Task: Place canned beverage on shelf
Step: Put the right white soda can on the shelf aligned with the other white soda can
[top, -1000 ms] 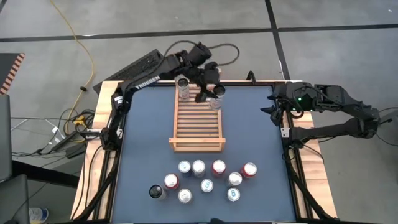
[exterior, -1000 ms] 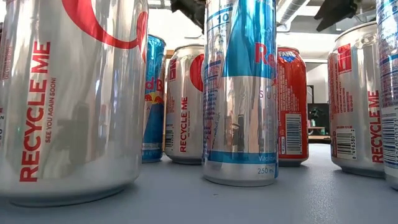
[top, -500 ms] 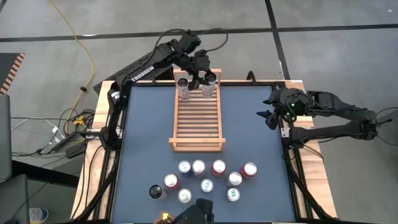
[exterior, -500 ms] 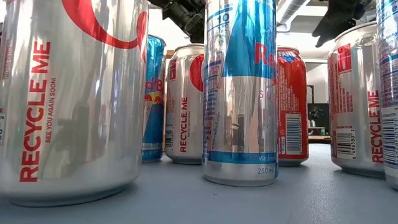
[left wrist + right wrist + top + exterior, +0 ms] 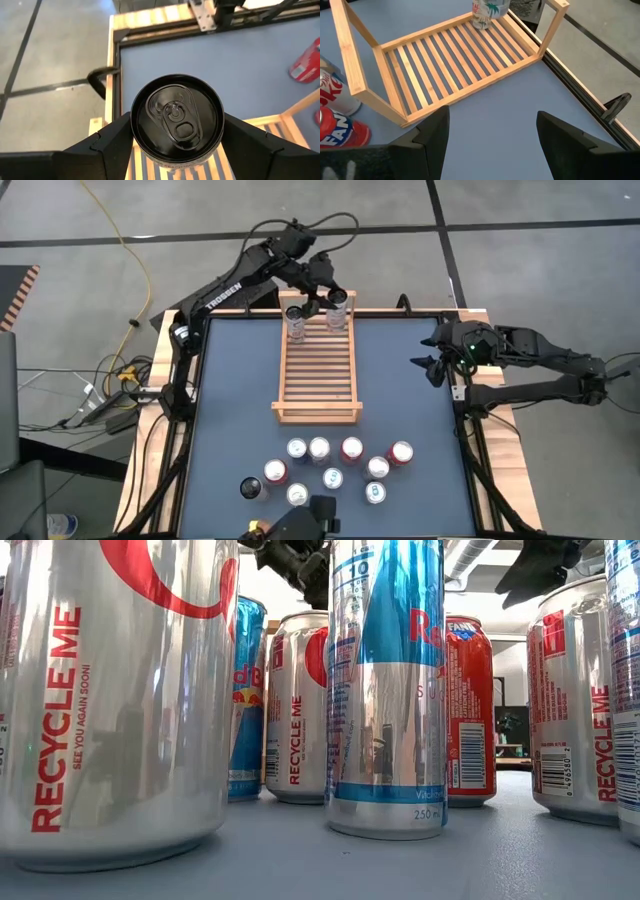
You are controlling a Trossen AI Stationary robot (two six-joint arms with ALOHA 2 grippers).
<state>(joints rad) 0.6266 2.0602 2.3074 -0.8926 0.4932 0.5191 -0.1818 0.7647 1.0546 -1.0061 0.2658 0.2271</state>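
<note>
The shelf (image 5: 318, 370) is a light-wood slatted rack lying along the middle of the blue table. One pale printed can (image 5: 295, 320) (image 5: 489, 11) stands on the slats at the shelf's far left corner. Over the far right corner my left gripper (image 5: 333, 302) (image 5: 177, 137) is shut on a second canned beverage (image 5: 338, 310) (image 5: 177, 118) with a dark lid. My right gripper (image 5: 430, 366) (image 5: 492, 145) stands open over bare table to the right of the shelf. In the low view both grippers show only as dark shapes above the cans. My left gripper pinches the can's round wall (image 5: 136, 136) just below the rim, one finger (image 5: 112, 140) on each opposite side. The fingers slant down from the table's far left. The can's lid faces up; its bottom is hidden, so I cannot tell whether it touches the slats.
Several cans (image 5: 335, 465) stand bunched near the table's front edge, a black one (image 5: 250, 488) at their left; they fill the low view (image 5: 385, 690). A wooden frame (image 5: 160, 430) borders the table. Bare table lies on both sides of the shelf.
My left gripper has carried the can from over the shelf's right side toward the table's far edge and a little left, to the far right corner. The can has stayed between its fingers. My right gripper has sunk slightly.
</note>
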